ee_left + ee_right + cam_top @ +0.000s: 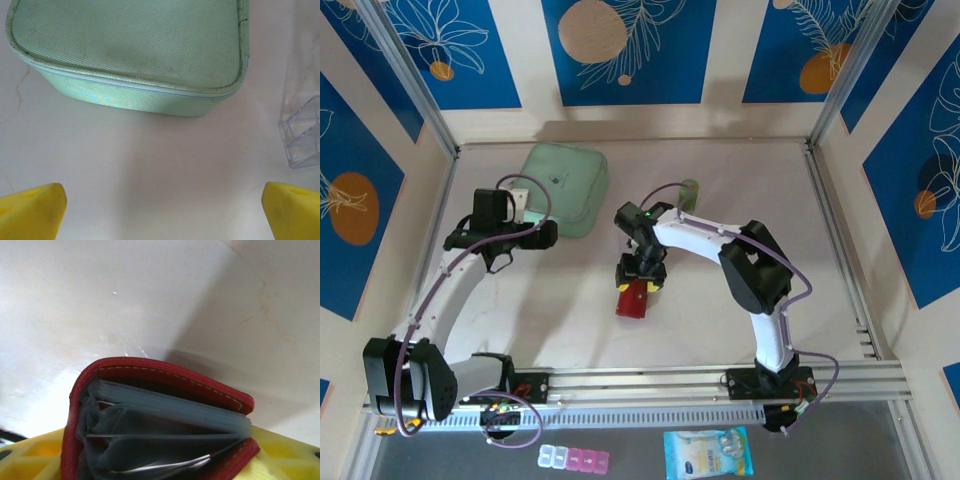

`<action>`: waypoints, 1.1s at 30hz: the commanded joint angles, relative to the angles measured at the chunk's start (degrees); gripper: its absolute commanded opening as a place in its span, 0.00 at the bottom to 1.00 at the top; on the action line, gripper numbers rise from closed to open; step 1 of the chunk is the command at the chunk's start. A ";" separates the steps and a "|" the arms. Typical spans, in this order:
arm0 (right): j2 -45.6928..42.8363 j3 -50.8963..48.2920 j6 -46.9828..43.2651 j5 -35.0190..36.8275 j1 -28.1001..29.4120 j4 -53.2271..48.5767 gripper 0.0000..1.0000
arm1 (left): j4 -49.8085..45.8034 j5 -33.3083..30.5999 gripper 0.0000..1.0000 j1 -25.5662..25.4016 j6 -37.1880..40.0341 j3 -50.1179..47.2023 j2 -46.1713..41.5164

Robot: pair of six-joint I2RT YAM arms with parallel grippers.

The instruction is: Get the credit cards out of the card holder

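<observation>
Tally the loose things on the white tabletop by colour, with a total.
Red: 1, card holder
Pale green: 1, pouch
Clear: 1, plastic box
Green: 1, object at the back
Total: 4

Card holder [160,420] on the table [570,320] near its middle, wedged between my right gripper's [160,460] fingers, pouch [130,50] far back on the left, just ahead of my left gripper [160,210], plastic box [302,135] to the pouch's right.

Spread yellow fingers [30,210] face a pale-green pouch [130,45] beside clear plastic [302,137].
</observation>
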 commanded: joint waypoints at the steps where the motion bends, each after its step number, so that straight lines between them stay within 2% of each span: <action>1: 2.83 3.59 -5.53 2.13 0.80 -8.09 0.64 | -0.96 0.59 1.00 -0.21 0.76 -0.50 -0.44; 6: 4.56 4.42 -4.66 0.39 2.17 -6.24 0.69 | -1.14 0.82 1.00 -0.31 -0.02 -0.50 -0.98; 9: 3.78 4.32 -3.05 1.81 2.55 -5.44 0.74 | -1.31 1.80 1.00 -0.49 -1.47 -0.70 -1.61; 15: -2.70 0.70 0.20 5.18 2.48 -1.37 0.85 | -1.42 5.14 0.99 -1.86 -8.40 -0.09 -2.40; 17: -5.49 -1.48 1.12 5.37 2.26 0.70 0.86 | -2.17 7.08 0.97 -2.81 -11.70 0.18 -2.10; 20: -9.96 -5.32 2.48 4.55 1.88 4.54 0.82 | -3.20 10.48 0.92 -5.59 -17.17 0.17 -1.65; 23: -14.28 -9.85 3.64 2.66 1.18 8.77 0.76 | -1.21 12.62 0.90 -10.84 -23.75 -1.92 -1.88; 25: -16.13 -12.58 3.73 0.43 0.54 11.18 0.67 | 1.01 13.07 0.88 -15.11 -27.59 -3.58 -1.89; 28: -18.33 -15.63 4.13 -1.13 -0.36 13.24 0.55 | 4.73 13.45 0.84 -21.40 -33.31 -5.88 -0.93; 33: -22.75 -21.42 5.48 -1.54 -0.82 17.41 0.45 | 17.12 17.17 0.72 -28.43 -41.92 -12.29 1.60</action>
